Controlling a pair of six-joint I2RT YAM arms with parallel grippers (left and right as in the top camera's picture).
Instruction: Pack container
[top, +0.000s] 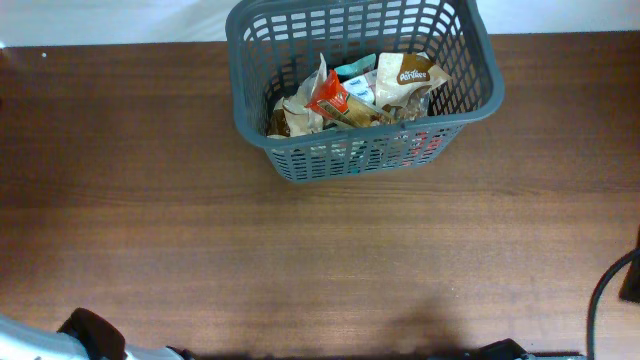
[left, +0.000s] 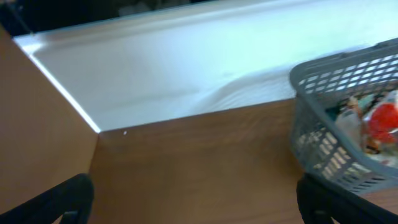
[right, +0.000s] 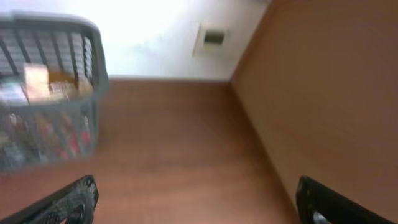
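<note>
The dark grey lattice container (top: 470, 105) stands at the far middle of the wooden table and holds several food packets, among them a red-orange packet (top: 335, 98) and a brown-and-white bag (top: 410, 75). It also shows at the right of the left wrist view (left: 323, 84) and at the left of the right wrist view (right: 93, 74). My left gripper (left: 196, 202) is open and empty over bare table, well short of the container. My right gripper (right: 196, 202) is open and empty too. Both arms sit at the near table edge.
Bare brown tabletop (top: 300, 250) lies between the arms and the container. A white surface (left: 186, 68) runs behind the table's far edge. A black cable (top: 605, 285) hangs at the near right.
</note>
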